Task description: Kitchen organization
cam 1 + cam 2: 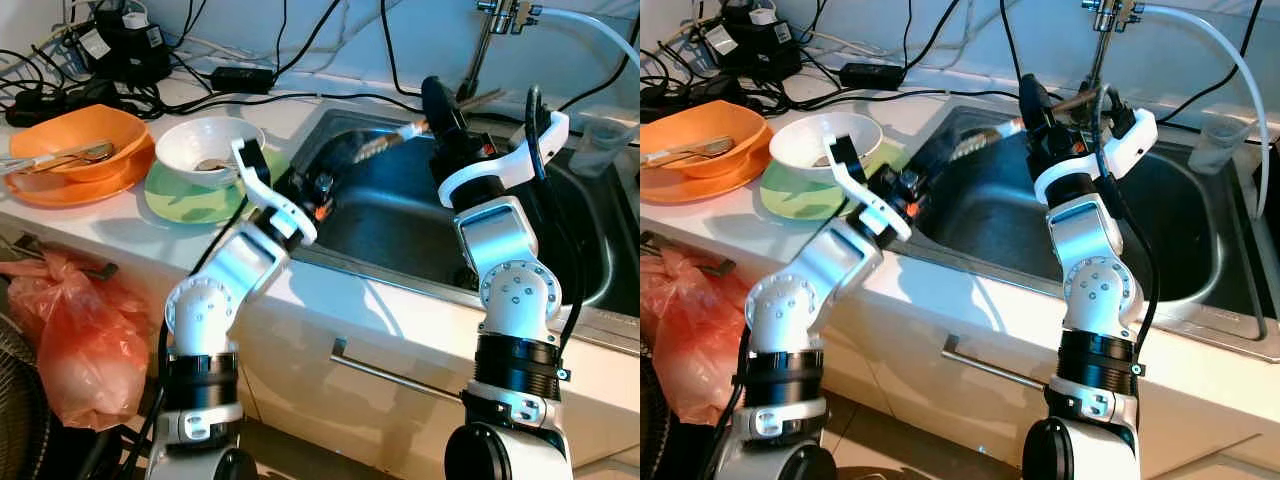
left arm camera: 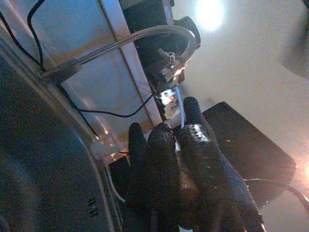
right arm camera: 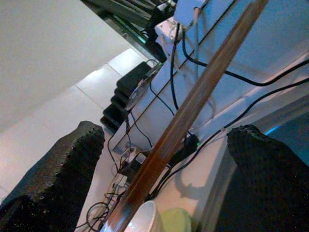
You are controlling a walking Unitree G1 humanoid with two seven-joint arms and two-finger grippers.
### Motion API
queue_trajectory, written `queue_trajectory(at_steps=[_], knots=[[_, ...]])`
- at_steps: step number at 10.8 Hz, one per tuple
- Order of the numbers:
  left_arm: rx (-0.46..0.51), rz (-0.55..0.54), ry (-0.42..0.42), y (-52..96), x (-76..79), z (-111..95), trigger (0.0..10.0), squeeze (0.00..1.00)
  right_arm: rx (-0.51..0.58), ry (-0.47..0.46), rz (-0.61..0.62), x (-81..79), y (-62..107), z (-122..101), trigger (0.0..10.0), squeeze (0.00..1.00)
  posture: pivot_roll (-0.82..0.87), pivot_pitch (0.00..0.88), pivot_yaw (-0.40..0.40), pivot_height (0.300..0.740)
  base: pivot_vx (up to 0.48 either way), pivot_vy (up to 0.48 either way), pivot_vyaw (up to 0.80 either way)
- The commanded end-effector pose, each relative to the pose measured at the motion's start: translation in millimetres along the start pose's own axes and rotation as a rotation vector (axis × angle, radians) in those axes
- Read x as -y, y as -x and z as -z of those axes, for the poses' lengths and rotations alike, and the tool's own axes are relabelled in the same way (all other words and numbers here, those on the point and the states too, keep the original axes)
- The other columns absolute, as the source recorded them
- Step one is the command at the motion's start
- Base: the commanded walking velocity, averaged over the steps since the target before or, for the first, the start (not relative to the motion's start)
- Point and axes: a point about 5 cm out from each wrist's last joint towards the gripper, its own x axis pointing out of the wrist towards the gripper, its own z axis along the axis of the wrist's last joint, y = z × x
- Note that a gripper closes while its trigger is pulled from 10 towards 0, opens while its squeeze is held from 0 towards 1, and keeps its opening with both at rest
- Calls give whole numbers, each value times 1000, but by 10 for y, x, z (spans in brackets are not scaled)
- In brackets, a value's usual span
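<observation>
Wooden chopsticks (image 3: 183, 116) between spread right tool (image 3: 164, 169) fingers, steel sink (image 1: 400, 215)

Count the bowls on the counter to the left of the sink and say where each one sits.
2. An orange bowl sits farthest left on an orange plate; a white bowl sits on a green plate beside the sink. Others may be hidden.

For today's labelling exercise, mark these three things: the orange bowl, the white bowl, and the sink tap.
orange bowl (image 1: 75, 140), left eye view, on its front outer wall.
white bowl (image 1: 190, 140), left eye view, on its inner left wall.
sink tap (image 1: 1102, 30), right eye view, on its upright pipe.
</observation>
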Motion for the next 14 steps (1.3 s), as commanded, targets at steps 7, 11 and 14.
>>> queue_trajectory(at_steps=[7, 11, 14], knots=[[-19, 65, 94, -114, 137, 270, 0, 0, -6, -155, -57, -132, -163, 138, 0, 0, -22, 0, -18, 740, 0, 0, 0], [-5, 57, 90, -112, 123, 244, 0, 0, -12, -154, -42, -109, -147, 147, 0, 0, -24, 0, -21, 740, 0, 0, 0], [10, 41, 74, -113, 79, 189, 0, 0, -36, -140, -4, -24, -23, 223, 0, 0, -26, 0, -19, 740, 0, 0, 0]])
